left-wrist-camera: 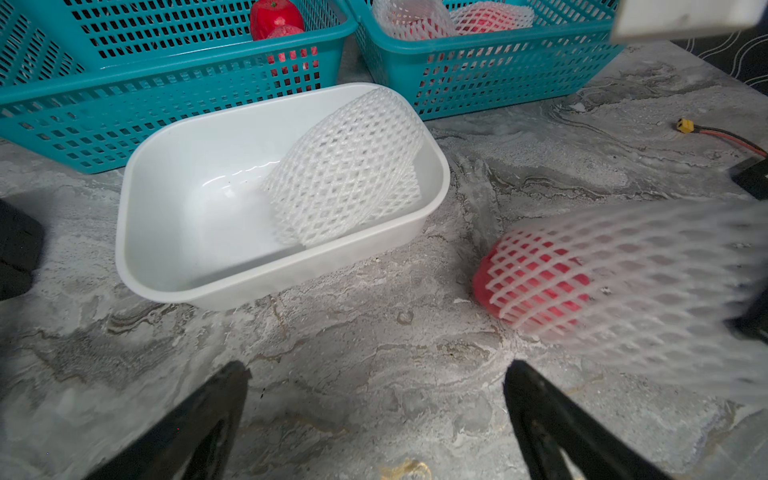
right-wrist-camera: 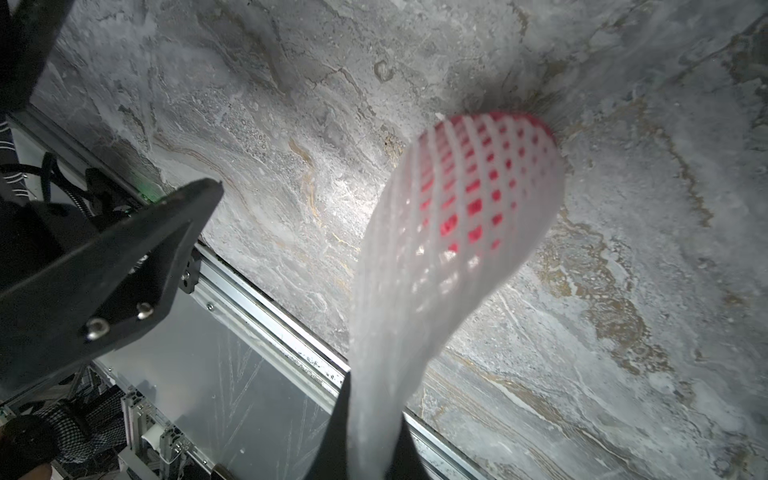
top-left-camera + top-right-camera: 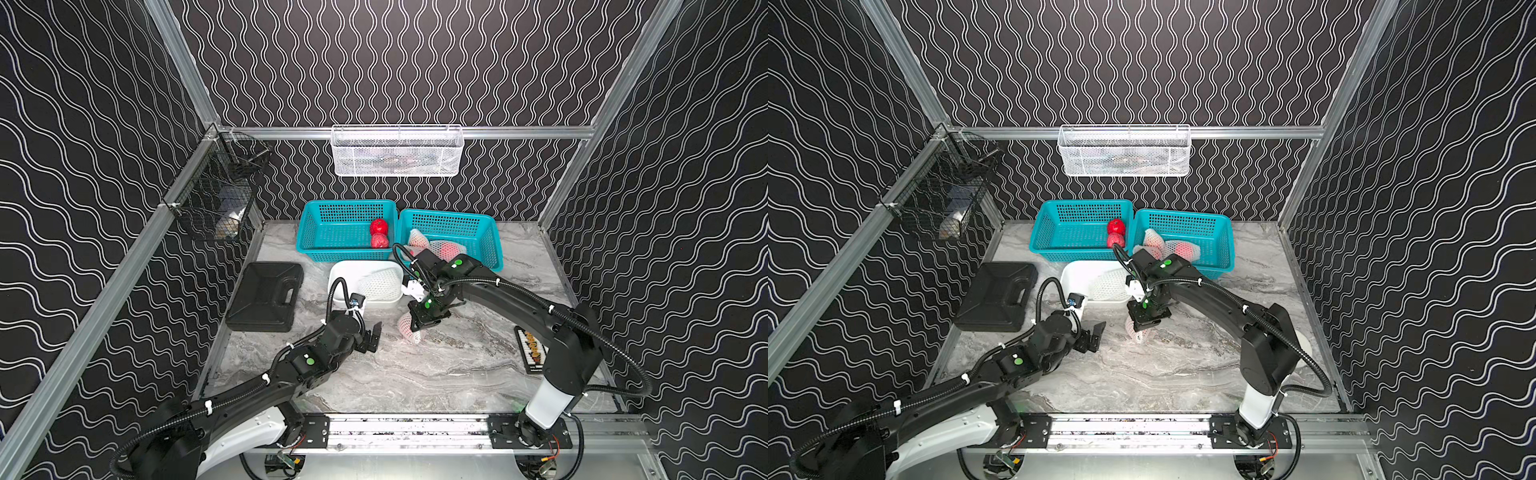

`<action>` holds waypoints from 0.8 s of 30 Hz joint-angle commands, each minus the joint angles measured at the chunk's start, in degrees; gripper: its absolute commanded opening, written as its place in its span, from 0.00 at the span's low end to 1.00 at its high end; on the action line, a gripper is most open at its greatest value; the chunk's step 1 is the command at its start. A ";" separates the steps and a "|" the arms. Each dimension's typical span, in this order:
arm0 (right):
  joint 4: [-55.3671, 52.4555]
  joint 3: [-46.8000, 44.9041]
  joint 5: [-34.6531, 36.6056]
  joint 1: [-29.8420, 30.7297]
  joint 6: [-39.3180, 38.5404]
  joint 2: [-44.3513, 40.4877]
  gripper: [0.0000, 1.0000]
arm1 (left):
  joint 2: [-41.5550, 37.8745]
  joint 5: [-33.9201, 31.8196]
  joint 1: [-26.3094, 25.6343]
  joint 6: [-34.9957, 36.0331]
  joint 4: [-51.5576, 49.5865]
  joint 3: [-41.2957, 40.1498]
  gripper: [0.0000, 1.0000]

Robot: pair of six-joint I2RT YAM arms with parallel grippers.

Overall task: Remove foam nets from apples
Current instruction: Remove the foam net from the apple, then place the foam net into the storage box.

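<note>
A red apple (image 1: 536,282) in a white foam net (image 2: 457,249) lies on the marble table in front of the white tub (image 3: 345,274). My right gripper (image 2: 374,399) is shut on the net's loose end, above the apple (image 3: 409,332). My left gripper (image 1: 376,370) is open and empty, to the left of this apple (image 3: 1136,332), its jaws over bare table. An empty foam net (image 1: 349,166) lies in the tub. Two bare apples (image 3: 379,232) sit in the left teal basket (image 3: 332,245). Netted apples (image 3: 444,249) lie in the right teal basket (image 3: 486,241).
A black case (image 3: 266,295) lies at the left of the table. A black tray (image 3: 530,349) with orange pieces sits at the right, partly behind my right arm. A white wire basket (image 3: 397,151) and a black one (image 3: 224,187) hang on the walls.
</note>
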 commanded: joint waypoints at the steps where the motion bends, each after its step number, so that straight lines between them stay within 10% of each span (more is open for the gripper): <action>1: -5.56 1.77 1.96 0.18 -1.39 1.60 0.09 | -0.14 -1.10 0.13 -0.22 1.46 -0.43 1.00; 13: -3.89 7.98 -5.66 0.18 -4.92 -1.65 0.10 | -4.29 -0.13 0.51 -0.24 0.19 0.63 0.99; 24: 23.65 16.93 -16.70 -5.35 -1.63 8.11 0.11 | -7.48 2.94 14.89 -1.24 -4.51 16.75 0.85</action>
